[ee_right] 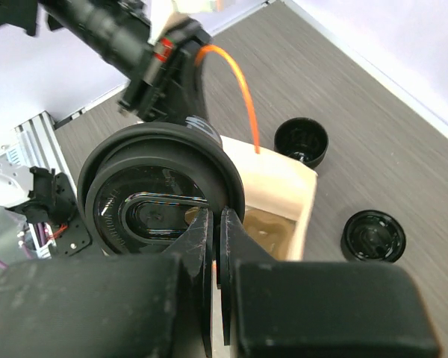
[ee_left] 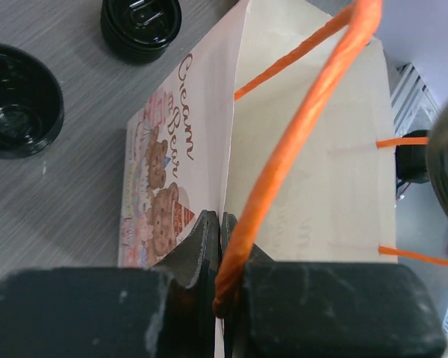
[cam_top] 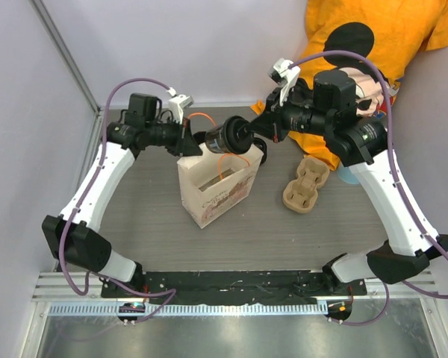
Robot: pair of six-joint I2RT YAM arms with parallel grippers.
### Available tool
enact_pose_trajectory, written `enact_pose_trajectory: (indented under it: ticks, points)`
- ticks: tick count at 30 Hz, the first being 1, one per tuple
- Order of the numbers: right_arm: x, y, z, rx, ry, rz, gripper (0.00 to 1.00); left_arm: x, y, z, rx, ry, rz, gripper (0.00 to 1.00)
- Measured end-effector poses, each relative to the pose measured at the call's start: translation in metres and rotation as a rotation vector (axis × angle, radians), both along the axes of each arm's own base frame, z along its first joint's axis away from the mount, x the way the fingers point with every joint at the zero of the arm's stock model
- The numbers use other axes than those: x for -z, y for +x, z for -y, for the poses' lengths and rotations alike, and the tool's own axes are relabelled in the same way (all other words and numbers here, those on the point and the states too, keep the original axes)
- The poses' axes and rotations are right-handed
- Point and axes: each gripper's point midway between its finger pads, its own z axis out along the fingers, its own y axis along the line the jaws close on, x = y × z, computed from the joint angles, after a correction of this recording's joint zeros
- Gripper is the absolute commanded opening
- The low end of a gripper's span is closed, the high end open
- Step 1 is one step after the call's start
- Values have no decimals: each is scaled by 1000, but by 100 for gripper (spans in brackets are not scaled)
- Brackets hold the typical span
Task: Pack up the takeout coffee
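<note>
- Both are clenching: left fingers [ee_left: 198, 246] pinching the paper bag's [cam_top: 213, 190] orange handle [ee_left: 306, 119], right fingers [ee_right: 200, 246] grasping the takeout coffee [ee_right: 160, 198], sideways at the bag's 12 o'clock.
- Coffee risks snagging the handle or leaking while tilting.

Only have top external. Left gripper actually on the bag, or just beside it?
Observer: On it: the left gripper is shut on the rim of the bag, orange handle pinched in too.
Operator: Where does the right one hold the cup?
Observer: By the lid rim: the right gripper clamps the lidded black cup there.
Operator: Anything hidden behind the arms?
Observer: A black lid and an open black cup, on the table beside the bag.
</note>
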Motion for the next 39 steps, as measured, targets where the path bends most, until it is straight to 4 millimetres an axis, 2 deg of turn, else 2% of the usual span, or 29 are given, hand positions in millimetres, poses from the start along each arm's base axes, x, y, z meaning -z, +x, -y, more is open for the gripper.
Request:
enact_pose_trajectory:
  ticks: [6,12,13,16,18,20,24,26,28,33,39]
  points:
    - [7,-9,5,5,2,-25,1,16,10,21,-17,10,-50,0]
    - [16,-9,7,16,-21,-44,1,25,18,27,-35,0,-84,0]
    - [17,-8,8,22,-25,-42,1,24,19,27,-36,-2,-84,4]
    - [20,-4,9,31,-41,-41,1,23,21,29,-41,-11,-84,27]
    - [22,1,7,35,-53,-44,1,22,21,30,-39,-15,-79,33]
    - [26,8,4,37,-66,-54,1,19,21,31,-37,-22,-76,44]
    - [44,21,-1,43,-105,-93,1,15,23,32,-31,-33,-64,61]
    - [50,26,-3,46,-118,-109,1,14,23,33,-28,-37,-58,65]
    - [56,28,-4,47,-130,-127,1,15,25,32,-35,-33,-55,73]
    - [54,25,-3,43,-134,-131,1,12,27,28,-46,-26,-31,91]
    - [51,20,-3,26,-131,-141,1,-9,34,25,-54,-24,52,98]
